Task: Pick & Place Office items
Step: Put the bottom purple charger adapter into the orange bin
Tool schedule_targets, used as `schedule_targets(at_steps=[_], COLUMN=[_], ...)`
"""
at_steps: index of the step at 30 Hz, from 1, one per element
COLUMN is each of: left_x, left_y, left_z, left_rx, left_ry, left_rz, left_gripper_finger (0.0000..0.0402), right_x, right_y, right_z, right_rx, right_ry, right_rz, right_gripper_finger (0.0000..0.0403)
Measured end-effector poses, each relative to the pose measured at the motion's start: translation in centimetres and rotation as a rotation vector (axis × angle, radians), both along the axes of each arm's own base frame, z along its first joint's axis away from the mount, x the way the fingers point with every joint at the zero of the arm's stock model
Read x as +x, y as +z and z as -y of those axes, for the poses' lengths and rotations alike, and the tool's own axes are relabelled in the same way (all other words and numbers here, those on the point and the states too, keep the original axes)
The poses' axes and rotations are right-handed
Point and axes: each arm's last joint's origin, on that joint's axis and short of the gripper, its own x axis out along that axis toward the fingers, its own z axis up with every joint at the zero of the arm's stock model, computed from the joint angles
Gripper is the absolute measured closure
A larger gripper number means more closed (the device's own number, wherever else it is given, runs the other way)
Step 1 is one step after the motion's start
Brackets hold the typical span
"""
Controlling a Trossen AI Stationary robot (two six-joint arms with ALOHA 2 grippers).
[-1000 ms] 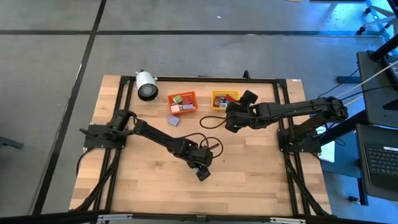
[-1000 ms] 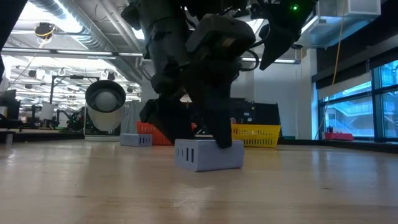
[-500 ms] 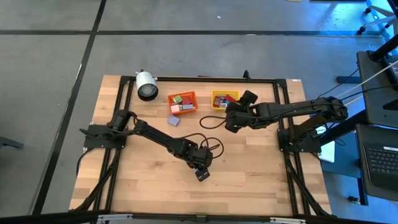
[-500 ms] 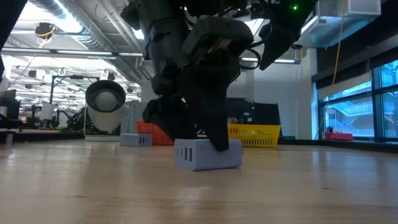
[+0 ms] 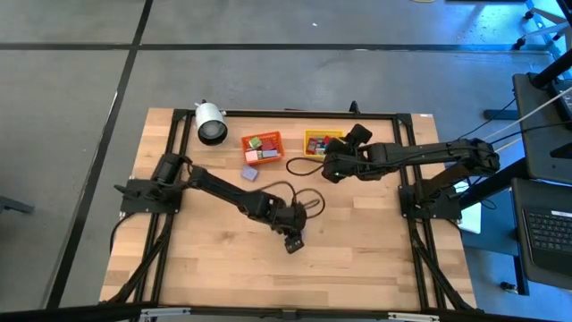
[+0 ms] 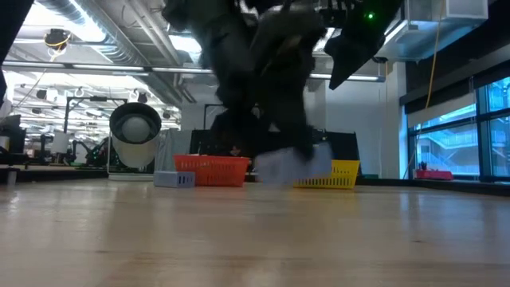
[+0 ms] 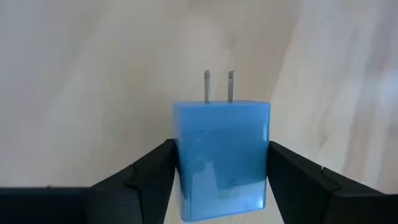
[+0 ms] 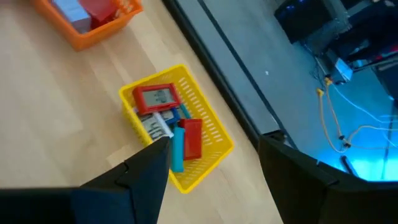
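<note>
The blue plug-in charger block (image 7: 222,158) is sitting clamped between the left gripper's (image 5: 290,240) dark fingers (image 7: 149,180), its two metal prongs pointing away over the wood. Only the left wrist view is showing that grip plainly; from above the block is hidden under the gripper, near the table's (image 5: 375,268) middle, and in the low view it is just a pale blur (image 6: 291,163) hanging off the boards. A second ago it was resting on the table with the fingers wider around it. The right gripper (image 5: 329,168) is hovering open and empty beside the yellow bin (image 8: 211,134), edged slightly farther back, and its wrist view is showing red and blue items inside. A lilac block (image 5: 249,174) is lying near the orange bin (image 5: 262,148).
</note>
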Motion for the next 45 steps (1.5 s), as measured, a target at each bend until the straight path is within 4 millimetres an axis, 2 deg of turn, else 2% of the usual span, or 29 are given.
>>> schedule_targets(at_steps=[2,12,19,29,36,40,45], left_x=[0.3,-0.2,-1.0,-2.3,-5.7,-8.8,-12.8], left_y=[1.0,3.8,6.6,10.2,12.2,13.3,13.5], left_z=[-0.3,-1.4,-2.3,-4.3,-6.8,-7.8,-8.6], left_rx=[0.039,0.287,0.539,0.627,0.628,0.621,0.623], left_ry=[-0.014,-0.042,0.063,0.154,0.223,0.206,0.204], left_rz=[0.060,0.148,0.214,0.267,0.353,0.464,0.635], left_gripper_finger=[0.0177,0.0178,0.0178,0.0178,0.0182,0.0184,0.0184], right_x=[0.0,-0.7,-1.0,-2.0,-2.7,-2.7,-2.2], right_y=[0.1,0.9,1.3,2.3,3.5,4.3,5.0], right_z=[0.4,1.9,3.2,4.8,4.8,4.5,4.2], right_rx=[-0.021,-0.124,-0.152,-0.155,-0.031,0.032,0.078], right_ry=[-0.024,-0.148,-0.212,-0.281,-0.210,-0.123,-0.017], right_rz=[0.005,0.061,0.091,0.138,0.208,0.259,0.319], right_gripper_finger=[0.0158,0.0158,0.0158,0.0158,0.0158,0.0158,0.0158])
